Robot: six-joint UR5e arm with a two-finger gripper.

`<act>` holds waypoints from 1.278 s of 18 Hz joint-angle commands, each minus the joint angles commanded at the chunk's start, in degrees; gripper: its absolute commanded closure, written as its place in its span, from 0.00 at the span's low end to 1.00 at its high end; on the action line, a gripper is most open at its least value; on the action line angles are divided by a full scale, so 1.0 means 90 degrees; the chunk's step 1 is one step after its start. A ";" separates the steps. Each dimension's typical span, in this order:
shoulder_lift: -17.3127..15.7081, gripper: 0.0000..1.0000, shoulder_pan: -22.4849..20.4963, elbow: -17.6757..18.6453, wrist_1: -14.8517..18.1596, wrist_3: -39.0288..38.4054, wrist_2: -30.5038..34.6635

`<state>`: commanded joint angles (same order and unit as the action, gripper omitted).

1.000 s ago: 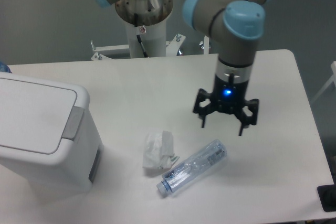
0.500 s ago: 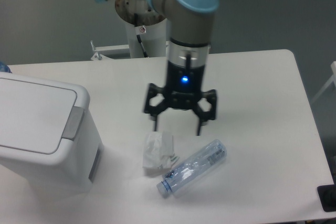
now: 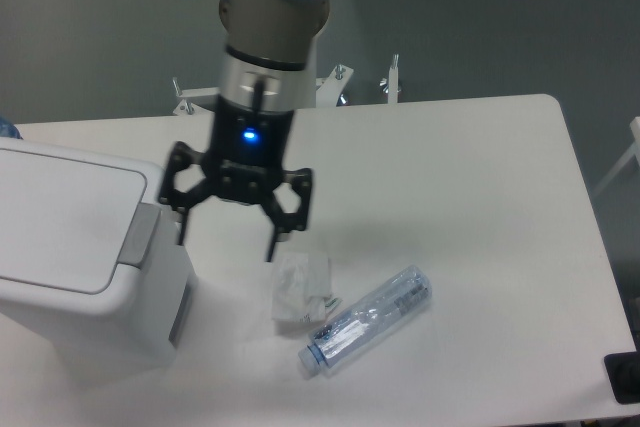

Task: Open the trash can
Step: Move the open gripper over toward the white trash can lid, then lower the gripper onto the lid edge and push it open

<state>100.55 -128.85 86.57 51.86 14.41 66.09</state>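
Half the trash can (image 3: 80,247) cut off.

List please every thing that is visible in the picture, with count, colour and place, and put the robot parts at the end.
trash can: 1, white with a grey push tab, left edge of the table, lid closed
crumpled tissue: 1, white, table centre, beside the bottle
bottle: 1, clear plastic, lying on its side, front centre
table: 1, white, fills most of the view
arm: 1, grey with light blue caps, above the table
pincer: 1, black, open, near the trash can's push tab
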 joint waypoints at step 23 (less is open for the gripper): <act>0.0020 0.00 0.0147 0.0401 -0.0059 0.0039 0.0186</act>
<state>100.72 -127.53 90.18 51.33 14.77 67.76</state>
